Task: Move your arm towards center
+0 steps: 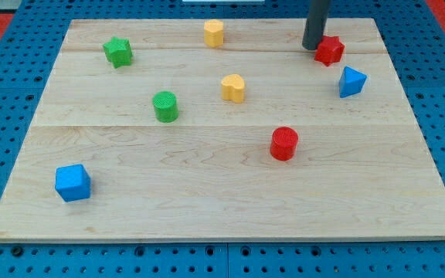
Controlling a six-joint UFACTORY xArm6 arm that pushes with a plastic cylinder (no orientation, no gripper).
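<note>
Tip (313, 48) touching red star block (330, 50), board (222, 208) top-right.

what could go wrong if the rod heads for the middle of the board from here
My tip sits at the view's top right, right against the red star block, so the first motion may nudge it. The yellow heart block lies near the straight path to the centre and could get pushed along; a lower path risks clipping the red cylinder.

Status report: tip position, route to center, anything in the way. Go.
My tip at the view's top right, against the red star block. Center unreached. Yellow heart block near the path.
</note>
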